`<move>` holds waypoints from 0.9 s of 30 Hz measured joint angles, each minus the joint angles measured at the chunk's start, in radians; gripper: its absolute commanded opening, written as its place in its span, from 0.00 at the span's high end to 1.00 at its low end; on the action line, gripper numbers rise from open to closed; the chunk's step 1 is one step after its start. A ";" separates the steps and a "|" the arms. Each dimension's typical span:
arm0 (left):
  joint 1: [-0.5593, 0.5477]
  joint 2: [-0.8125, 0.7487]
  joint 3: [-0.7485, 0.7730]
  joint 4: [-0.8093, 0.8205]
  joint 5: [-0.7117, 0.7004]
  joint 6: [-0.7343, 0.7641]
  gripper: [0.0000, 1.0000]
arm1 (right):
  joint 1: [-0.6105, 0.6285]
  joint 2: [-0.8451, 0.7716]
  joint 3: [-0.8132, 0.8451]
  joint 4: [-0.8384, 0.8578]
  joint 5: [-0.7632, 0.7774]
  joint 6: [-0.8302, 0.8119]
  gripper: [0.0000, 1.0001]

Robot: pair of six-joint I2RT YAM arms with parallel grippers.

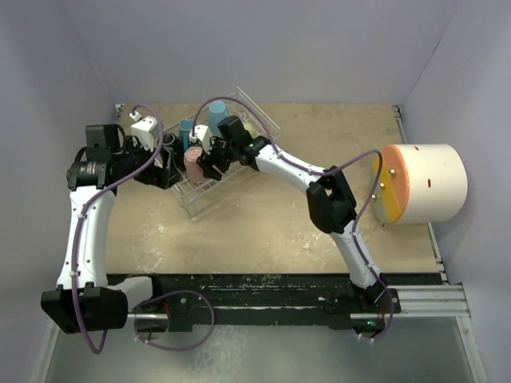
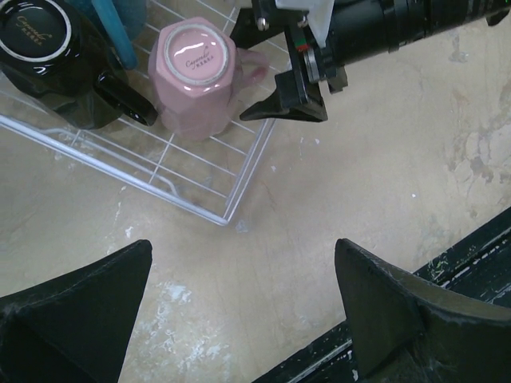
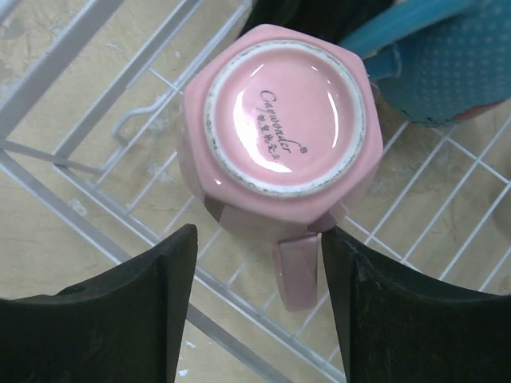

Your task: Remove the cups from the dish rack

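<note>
The dish rack [image 1: 209, 194] stands at the back left of the table, tilted in the top view. A pink cup [image 3: 279, 120] stands upside down in it, its handle [image 3: 297, 271] pointing toward my right gripper [image 3: 255, 279]. That gripper is open and hovers just over the cup with the handle between its fingers. A black cup [image 2: 48, 56] and a light blue cup [image 3: 447, 64] stand beside the pink cup [image 2: 194, 76]. My left gripper [image 2: 243, 271] is open and empty above bare table by the rack's corner [image 2: 227, 219]. Part of a yellow-green cup shows.
A big cream cylinder with an orange-yellow face [image 1: 423, 183] lies at the table's right edge. The right arm [image 1: 287, 167] stretches across the middle toward the rack. A black rail [image 1: 263, 291] runs along the near edge. Walls close in the back and sides.
</note>
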 measured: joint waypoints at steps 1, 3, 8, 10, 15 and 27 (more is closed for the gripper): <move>0.000 -0.004 0.000 0.002 -0.004 -0.002 0.01 | 0.009 -0.004 -0.005 0.003 0.015 0.000 0.37; 0.000 -0.008 0.000 0.006 -0.015 -0.003 0.01 | 0.024 -0.006 -0.005 0.005 0.044 0.004 0.40; 0.000 -0.009 0.000 0.005 -0.035 -0.003 0.01 | 0.043 -0.006 -0.005 0.024 0.105 0.040 0.46; 0.000 -0.009 0.001 0.005 -0.038 -0.003 0.01 | 0.045 -0.006 -0.005 0.034 0.122 0.054 0.51; 0.000 -0.009 0.002 0.002 -0.041 -0.003 0.01 | 0.045 -0.006 -0.005 0.069 0.189 0.082 0.72; 0.000 -0.012 0.002 -0.006 -0.042 -0.007 0.01 | 0.045 -0.021 -0.061 0.174 0.333 0.108 0.98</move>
